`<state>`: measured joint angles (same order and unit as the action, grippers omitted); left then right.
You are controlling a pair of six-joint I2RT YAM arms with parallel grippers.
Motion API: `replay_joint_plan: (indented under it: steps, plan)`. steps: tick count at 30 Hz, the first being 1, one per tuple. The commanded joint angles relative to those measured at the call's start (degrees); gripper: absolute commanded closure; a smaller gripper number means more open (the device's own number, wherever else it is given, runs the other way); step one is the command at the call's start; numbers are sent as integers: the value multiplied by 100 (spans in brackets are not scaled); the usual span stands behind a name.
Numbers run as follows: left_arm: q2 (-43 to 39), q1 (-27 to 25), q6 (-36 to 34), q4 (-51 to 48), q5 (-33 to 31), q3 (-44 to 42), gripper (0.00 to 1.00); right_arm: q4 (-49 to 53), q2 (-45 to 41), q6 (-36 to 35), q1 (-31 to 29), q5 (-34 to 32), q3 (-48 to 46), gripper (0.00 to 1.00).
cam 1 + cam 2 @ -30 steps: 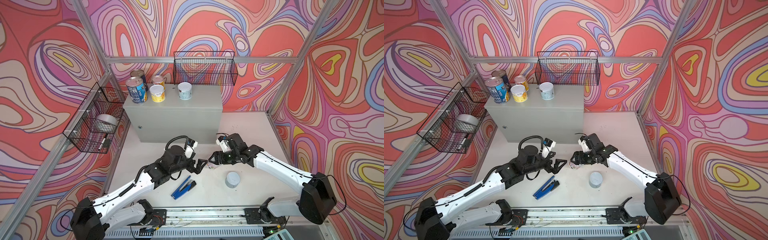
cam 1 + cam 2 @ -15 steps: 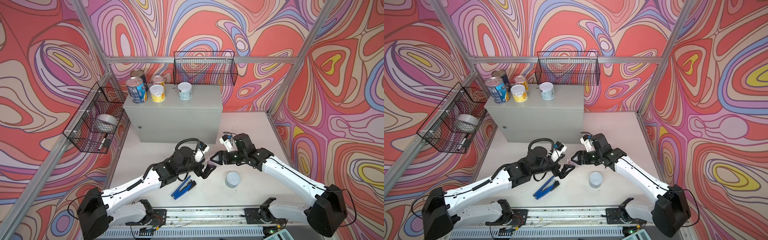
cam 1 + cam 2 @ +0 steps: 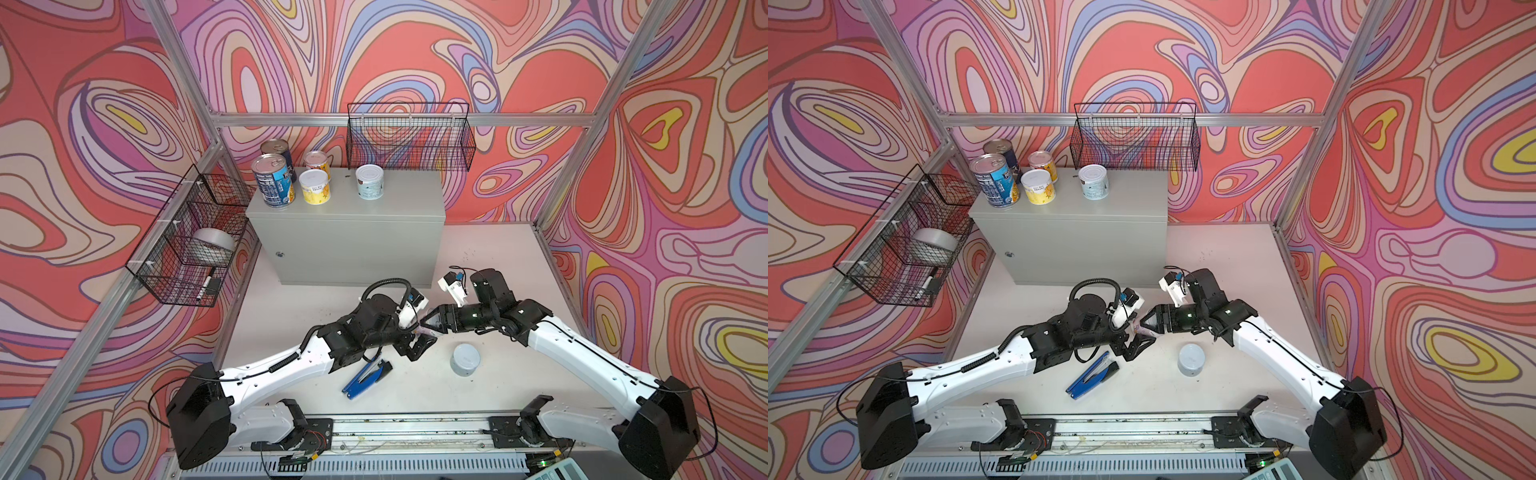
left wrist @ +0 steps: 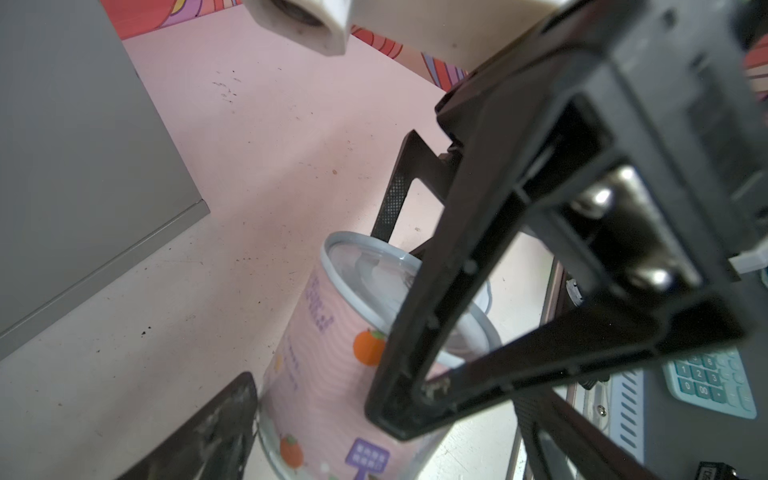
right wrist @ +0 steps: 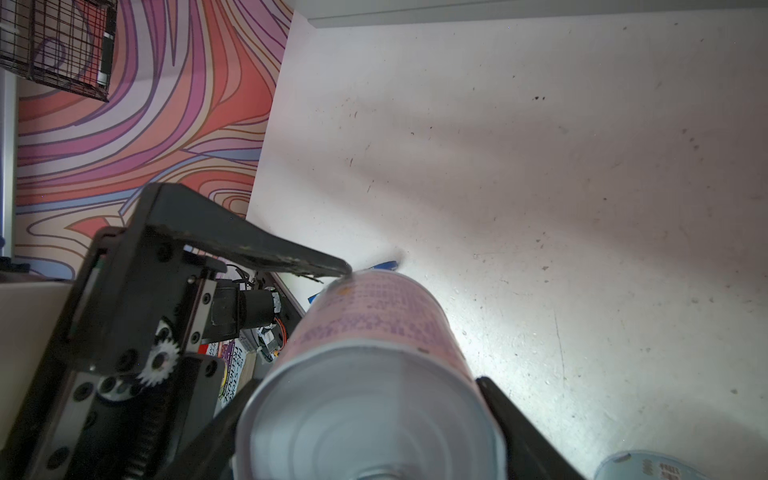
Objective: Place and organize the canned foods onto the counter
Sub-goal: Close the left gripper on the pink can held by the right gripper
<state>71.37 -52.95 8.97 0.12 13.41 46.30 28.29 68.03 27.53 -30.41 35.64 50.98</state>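
My right gripper (image 3: pixel 432 323) (image 5: pixel 365 436) is shut on a pink-labelled can (image 3: pixel 424 331) (image 3: pixel 1141 329) (image 5: pixel 374 328), held on its side well above the table. My left gripper (image 3: pixel 419 340) (image 4: pixel 386 407) is open, its jaws standing either side of that pink can (image 4: pixel 324 374). One left finger (image 5: pixel 249 249) lies against the can's far rim. On the grey counter (image 3: pixel 415 195) stand two tall blue cans (image 3: pixel 274 180), a small orange can (image 3: pixel 318 160), a yellow can (image 3: pixel 315 187) and a pale blue can (image 3: pixel 369 181). Another pale can (image 3: pixel 465 359) stands on the table.
A blue stapler (image 3: pixel 365 376) lies under the left arm. A wire basket (image 3: pixel 191 241) on the left wall holds a silver tape roll (image 3: pixel 214 245); another basket (image 3: pixel 409 137) hangs behind the counter. A calculator (image 4: pixel 706 382) lies at the front right.
The left arm has swung right and its open jaws have come round the pink can. The right gripper has risen slightly, still holding the can.
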Motion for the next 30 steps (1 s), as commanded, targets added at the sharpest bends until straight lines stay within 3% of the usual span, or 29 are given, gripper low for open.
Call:
replay_joint_plan:
  steps: [1,10,15,30]
  plan:
    - [120,-47,-230,119,-72,145,3,-385,-104,23,36,345,48,41]
    - [172,-43,-516,225,-222,111,5,-655,64,147,36,748,30,41]
    - [370,-40,-634,106,-145,282,21,-653,192,141,35,813,70,41]
    - [560,-42,-497,162,-383,391,31,-686,324,112,36,883,46,41]
